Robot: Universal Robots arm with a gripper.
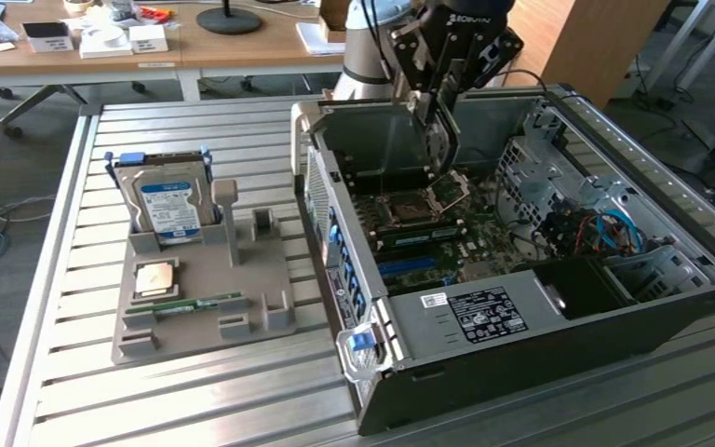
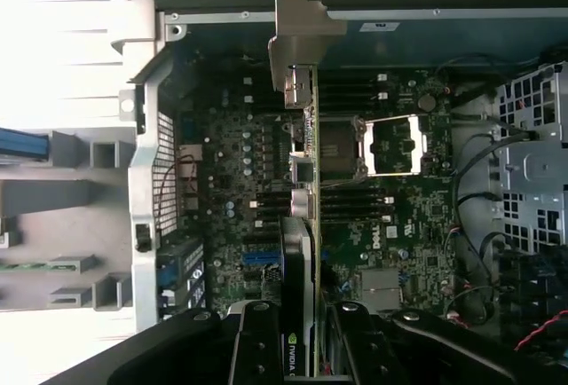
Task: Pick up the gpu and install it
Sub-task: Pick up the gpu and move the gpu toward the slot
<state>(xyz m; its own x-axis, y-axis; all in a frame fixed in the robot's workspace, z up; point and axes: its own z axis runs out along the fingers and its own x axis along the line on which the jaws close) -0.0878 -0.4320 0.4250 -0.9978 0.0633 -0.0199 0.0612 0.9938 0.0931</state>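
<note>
My gripper (image 1: 436,93) hangs over the open computer case (image 1: 581,317), shut on the gpu (image 1: 439,140). The card hangs on edge, reaching down toward the motherboard (image 1: 457,237) near the CPU socket. In the wrist view the gpu (image 2: 303,252) runs edge-on away from my gripper (image 2: 306,354), a thin green board with its silver end bracket (image 2: 297,39) at the far end. One black finger (image 2: 257,349) presses on each side of it. Below the card lies the motherboard (image 2: 408,234), with blue expansion slots (image 2: 262,258) beside the card's line.
A grey parts holder (image 1: 258,279) sits on the slatted metal table (image 1: 146,400) at the exterior view's left, carrying a hard drive (image 1: 168,205), a CPU (image 1: 155,277) and a memory stick (image 1: 196,304). Cables and drive cages (image 1: 606,233) fill the case's far side.
</note>
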